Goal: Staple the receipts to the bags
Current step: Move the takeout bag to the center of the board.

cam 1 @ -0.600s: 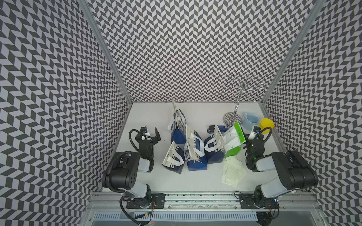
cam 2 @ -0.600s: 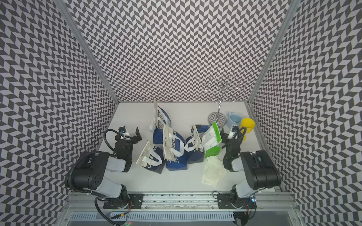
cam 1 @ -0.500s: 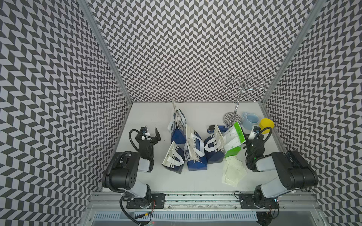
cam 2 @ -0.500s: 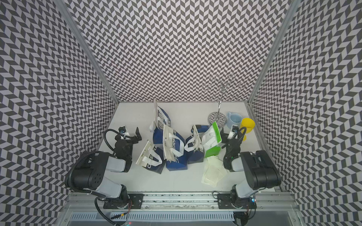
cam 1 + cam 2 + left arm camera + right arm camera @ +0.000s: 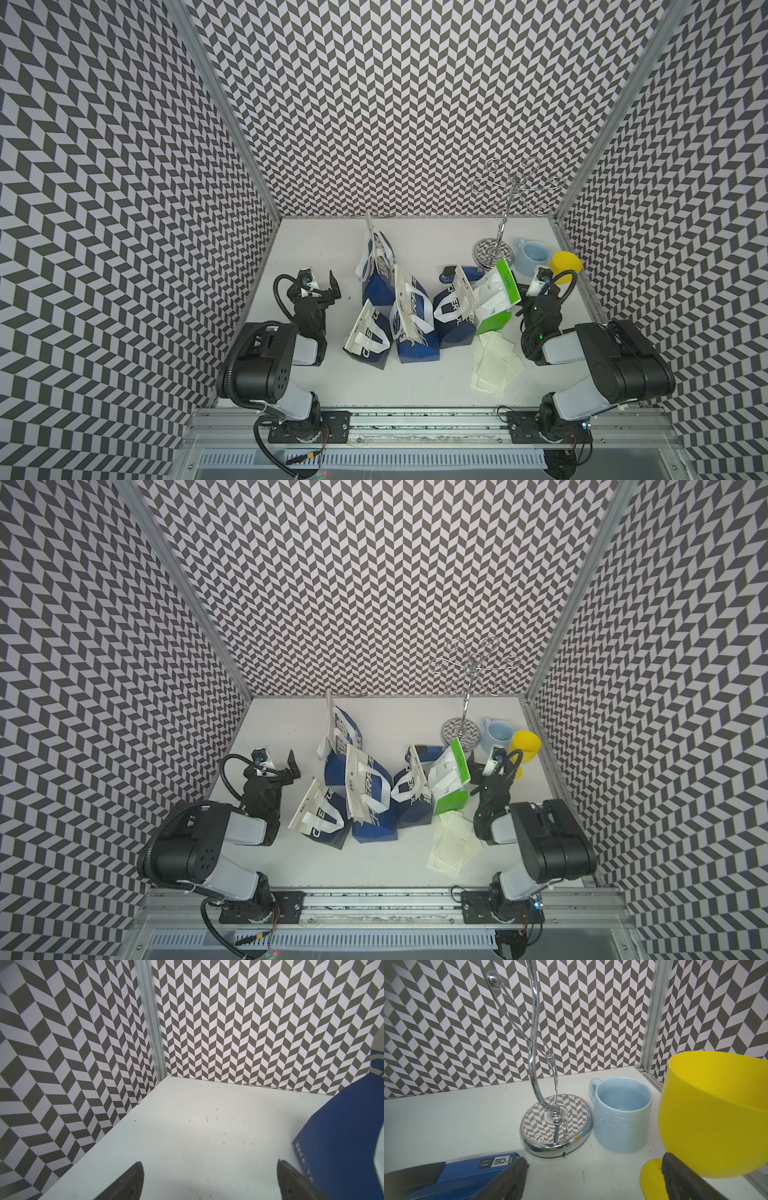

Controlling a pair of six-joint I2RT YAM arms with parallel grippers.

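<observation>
Toward the left side of the worktop (image 5: pixel 415 390), the left gripper (image 5: pixel 209 1180) stands wide apart over bare surface and holds nothing, with one dark blue bag (image 5: pixel 340 1136) just beside it. The right gripper (image 5: pixel 593 1167) is equally wide and empty; I cannot tell whether a finger touches the yellow goblet (image 5: pixel 712 1118).

Both top views show the bags (image 5: pixel 415 349) clustered mid-worktop, four of them blue plus a green bag (image 5: pixel 494 322). The receipts (image 5: pixel 496 361) lie loose in front of the green bag, near the right arm. Neither wrist view shows the receipts.

The right wrist view alone shows the blue stapler (image 5: pixel 463 1172) closely, its label reading "50" and "24/6", near a chrome stand (image 5: pixel 556 1126) and a pale blue mug (image 5: pixel 620 1118). The lettering on the bags is only partly legible.
</observation>
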